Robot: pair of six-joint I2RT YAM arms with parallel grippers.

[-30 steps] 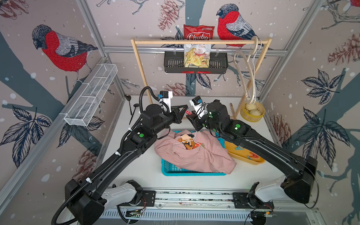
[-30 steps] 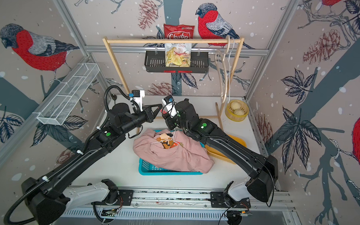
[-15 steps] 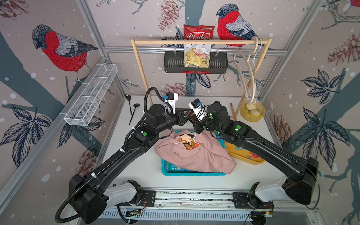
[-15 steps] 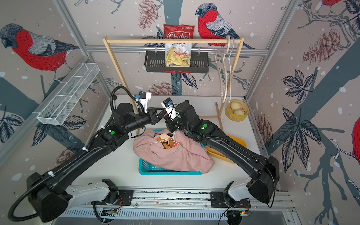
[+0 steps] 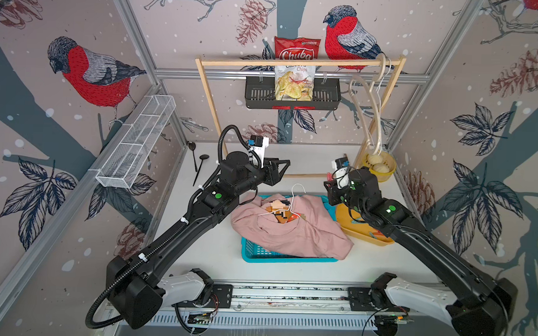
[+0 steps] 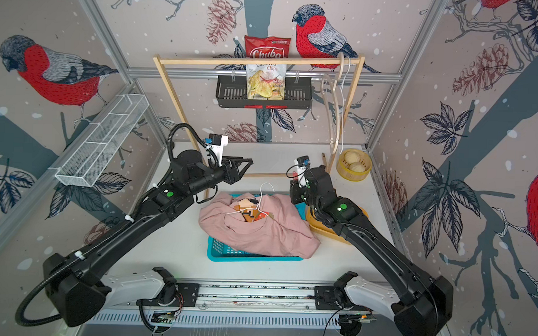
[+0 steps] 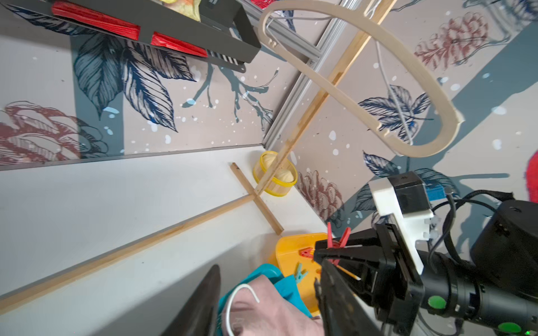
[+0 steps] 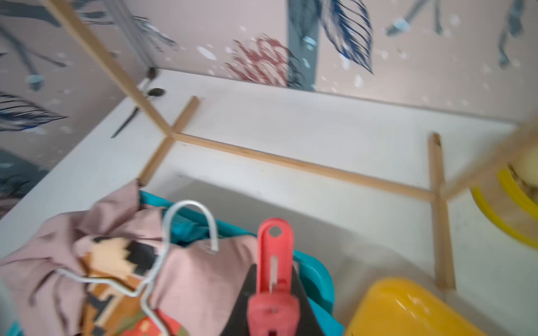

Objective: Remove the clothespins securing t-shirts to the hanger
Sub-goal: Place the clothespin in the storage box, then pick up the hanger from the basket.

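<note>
A pale pink t-shirt (image 5: 290,234) lies heaped in a teal basket (image 5: 258,254), with a white wire hanger (image 5: 292,203) on top. Teal cloth (image 8: 186,228) shows beneath it. My right gripper (image 8: 273,279) is shut on a red-pink clothespin (image 8: 273,256), held up near the yellow tray (image 5: 362,232). In the left wrist view a red clothespin (image 7: 305,252) and a light blue one (image 7: 300,275) lie in that tray. My left gripper (image 5: 281,167) stands open and empty beyond the basket's far edge; in its wrist view the dark fingers (image 7: 201,305) frame the hanger hook.
A wooden rack (image 5: 296,64) at the back carries wooden hangers, and a black basket (image 5: 291,98) with a chips bag hangs behind it. A yellow steamer (image 5: 380,166) sits at the back right. Two dark spoons (image 5: 197,163) lie at the back left. A wire shelf (image 5: 136,139) juts from the left wall.
The two grippers were close together over the basket's far side. The left has opened, the right has shut on the red-pink clothespin and carried it right, toward the yellow tray.
</note>
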